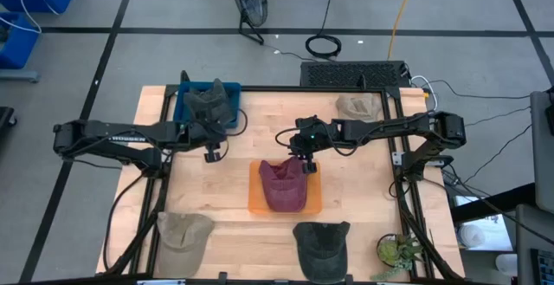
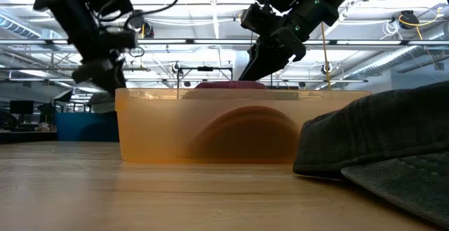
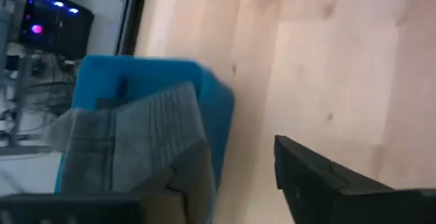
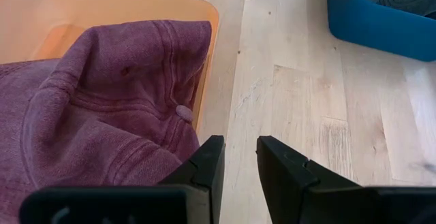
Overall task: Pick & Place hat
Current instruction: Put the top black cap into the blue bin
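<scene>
1. While the right tool (image 1: 309,165) hangs over the far right corner of the orange tray (image 1: 256,200), its fingers (image 4: 204,166) stand a little apart and hold nothing.
2. Just under it, the maroon hat (image 1: 283,184) lies crumpled in this tray, one fold over the rim.
3. The left tool (image 1: 213,152), fingers apart and empty, is beside the blue bin (image 1: 183,103), where a grey hat (image 1: 211,103) rests.
4. The hat seems light, soft and floppy; I would pinch the stiffer brim or a thick fold.
</scene>
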Controlling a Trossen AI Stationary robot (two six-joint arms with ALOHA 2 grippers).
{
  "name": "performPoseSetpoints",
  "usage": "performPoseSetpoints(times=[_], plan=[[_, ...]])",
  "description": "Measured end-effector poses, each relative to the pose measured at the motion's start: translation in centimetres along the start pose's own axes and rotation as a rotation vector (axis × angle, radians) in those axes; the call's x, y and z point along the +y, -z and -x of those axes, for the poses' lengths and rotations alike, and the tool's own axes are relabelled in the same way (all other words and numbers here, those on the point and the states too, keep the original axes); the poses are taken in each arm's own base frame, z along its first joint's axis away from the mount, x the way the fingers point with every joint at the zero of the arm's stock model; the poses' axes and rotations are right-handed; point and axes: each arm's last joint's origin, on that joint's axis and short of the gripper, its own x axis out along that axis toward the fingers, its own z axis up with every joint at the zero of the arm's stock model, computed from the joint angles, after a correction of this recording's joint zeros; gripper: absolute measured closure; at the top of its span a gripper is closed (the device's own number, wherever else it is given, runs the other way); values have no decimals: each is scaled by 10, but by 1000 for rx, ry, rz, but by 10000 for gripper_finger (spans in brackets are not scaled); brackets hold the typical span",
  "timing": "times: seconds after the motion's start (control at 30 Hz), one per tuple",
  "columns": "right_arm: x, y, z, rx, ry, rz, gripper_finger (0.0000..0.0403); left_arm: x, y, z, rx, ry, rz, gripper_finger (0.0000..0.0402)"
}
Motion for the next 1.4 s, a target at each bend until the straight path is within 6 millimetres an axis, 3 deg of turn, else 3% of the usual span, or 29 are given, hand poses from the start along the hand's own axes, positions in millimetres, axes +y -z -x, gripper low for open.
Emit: performPoseSetpoints(times=[0.3, 0.47, 0.7, 1.1, 1.4], plan=[[0, 0, 0, 1, 3, -2, 328, -9, 15, -18, -42, -116, -91, 114], [0, 0, 0, 1, 3, -3, 328, -10, 23, -27, -52, -229, -96, 79], [0, 0, 0, 1, 3, -3, 328, -4, 28, -30, -9, -325, -47, 96], [0, 0, 0, 1, 3, -3, 328, -12, 28, -34, -45, -183, 49, 146], [0, 0, 0, 1, 4, -3, 328, -19, 30, -55, 93, -341, -35, 146]])
